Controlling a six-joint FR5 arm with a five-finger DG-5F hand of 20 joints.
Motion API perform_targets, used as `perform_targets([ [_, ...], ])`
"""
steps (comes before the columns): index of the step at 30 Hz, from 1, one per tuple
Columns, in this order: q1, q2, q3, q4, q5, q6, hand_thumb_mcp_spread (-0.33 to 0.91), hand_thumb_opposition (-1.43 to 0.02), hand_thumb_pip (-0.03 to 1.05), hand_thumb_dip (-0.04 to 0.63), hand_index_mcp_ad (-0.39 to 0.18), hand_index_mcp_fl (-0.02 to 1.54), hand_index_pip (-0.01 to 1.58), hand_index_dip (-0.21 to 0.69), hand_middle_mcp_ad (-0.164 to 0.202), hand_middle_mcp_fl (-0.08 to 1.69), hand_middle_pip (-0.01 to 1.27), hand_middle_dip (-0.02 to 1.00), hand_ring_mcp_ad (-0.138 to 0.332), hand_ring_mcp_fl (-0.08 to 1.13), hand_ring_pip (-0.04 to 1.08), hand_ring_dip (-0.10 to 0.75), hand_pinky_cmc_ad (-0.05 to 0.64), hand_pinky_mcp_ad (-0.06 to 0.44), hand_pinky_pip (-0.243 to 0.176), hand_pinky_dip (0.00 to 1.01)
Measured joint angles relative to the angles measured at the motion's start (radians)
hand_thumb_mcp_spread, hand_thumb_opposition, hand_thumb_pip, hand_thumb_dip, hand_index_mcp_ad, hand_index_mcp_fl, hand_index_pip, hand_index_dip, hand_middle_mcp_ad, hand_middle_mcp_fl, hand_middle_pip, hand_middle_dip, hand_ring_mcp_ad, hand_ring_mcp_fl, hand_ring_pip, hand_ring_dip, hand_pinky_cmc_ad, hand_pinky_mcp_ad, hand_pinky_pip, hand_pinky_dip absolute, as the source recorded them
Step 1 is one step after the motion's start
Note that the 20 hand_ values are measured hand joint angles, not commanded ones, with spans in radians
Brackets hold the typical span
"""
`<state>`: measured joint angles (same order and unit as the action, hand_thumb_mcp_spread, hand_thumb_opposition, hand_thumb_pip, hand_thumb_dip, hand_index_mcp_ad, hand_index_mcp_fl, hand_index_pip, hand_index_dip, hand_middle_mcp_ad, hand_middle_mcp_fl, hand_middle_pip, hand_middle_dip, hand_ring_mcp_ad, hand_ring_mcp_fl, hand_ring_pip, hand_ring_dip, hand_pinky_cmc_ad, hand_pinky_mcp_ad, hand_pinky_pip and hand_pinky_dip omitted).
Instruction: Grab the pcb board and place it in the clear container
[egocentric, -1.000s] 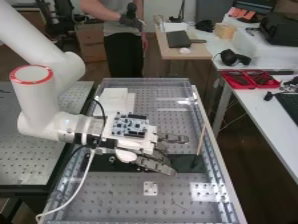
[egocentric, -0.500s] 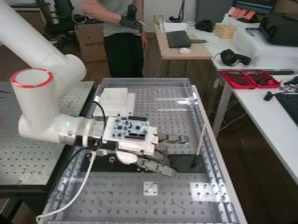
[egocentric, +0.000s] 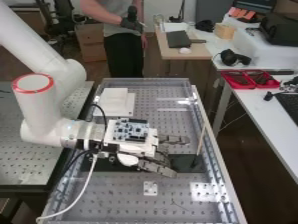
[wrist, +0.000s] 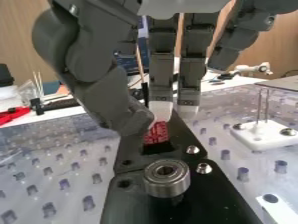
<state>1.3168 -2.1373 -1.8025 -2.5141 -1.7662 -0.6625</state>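
In the high view the hand (egocentric: 157, 167) is over the black plate (egocentric: 181, 161) across the bench, its fingers extended toward the bench's right side. In the wrist view the hand (wrist: 174, 70) has fairly straight, relaxed fingers with pale tips, and its thumb hangs beside them. Just beyond the thumb tip, a small red pcb board (wrist: 157, 134) stands at a black slot on the black plate (wrist: 148, 196). Whether anything touches the board cannot be told. I cannot make out which thing is the clear container.
A metal roller (wrist: 166, 177) rises from the black plate. A thin stick (egocentric: 201, 141) stands at the plate's right end. Beyond the hand lies a white block (egocentric: 115, 101); a small white plate (egocentric: 150, 188) is on the near side. A blue circuit board (egocentric: 132, 131) rides on the arm's wrist.
In the high view the wrist with its blue circuit board has shifted and tilted slightly toward the near end. The fingertips have barely moved.
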Motion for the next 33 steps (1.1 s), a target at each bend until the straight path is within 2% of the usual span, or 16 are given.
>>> perform_targets([
  [22, -0.007, -0.022, -0.005, 0.04, 0.003, 0.023, 0.52, -0.97, 0.84, 0.41, -0.103, 0.03, 0.1, -0.082, 0.068, 0.26, 1.09, 0.88, 0.065, 0.33, 0.54, 0.604, 0.297, 0.152, 0.037, 0.2],
  [28, -0.007, -0.018, -0.02, 0.073, 0.007, 0.036, 0.52, -0.97, 0.84, 0.41, -0.106, 0.05, 0.1, -0.091, 0.068, 0.26, 1.09, 0.88, 0.065, 0.34, 0.57, 0.604, 0.298, 0.148, 0.037, 0.2],
  [33, -0.006, -0.008, -0.037, 0.11, 0.017, 0.047, 0.52, -0.97, 0.84, 0.41, -0.106, 0.05, 0.1, -0.096, 0.065, 0.28, 1.09, 0.88, 0.068, 0.33, 0.47, 0.604, 0.298, 0.152, 0.037, 0.2],
])
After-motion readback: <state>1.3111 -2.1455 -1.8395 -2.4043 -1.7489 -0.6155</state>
